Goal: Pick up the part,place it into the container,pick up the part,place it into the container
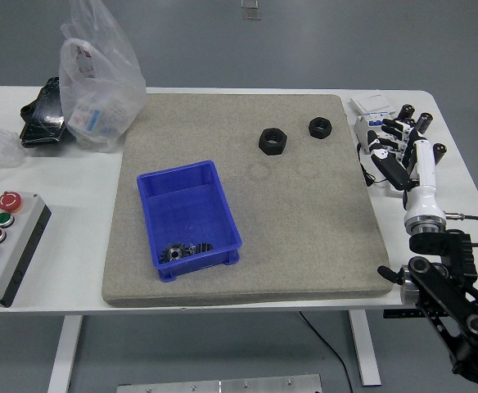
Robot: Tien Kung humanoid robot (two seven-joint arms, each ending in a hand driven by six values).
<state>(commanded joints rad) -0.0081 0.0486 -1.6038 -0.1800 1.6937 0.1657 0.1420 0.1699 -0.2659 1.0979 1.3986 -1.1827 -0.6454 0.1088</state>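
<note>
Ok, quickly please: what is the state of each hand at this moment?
Left hand: not in view.
Right hand: open, its fingers spread, holding nothing, at the right side of the table.
</note>
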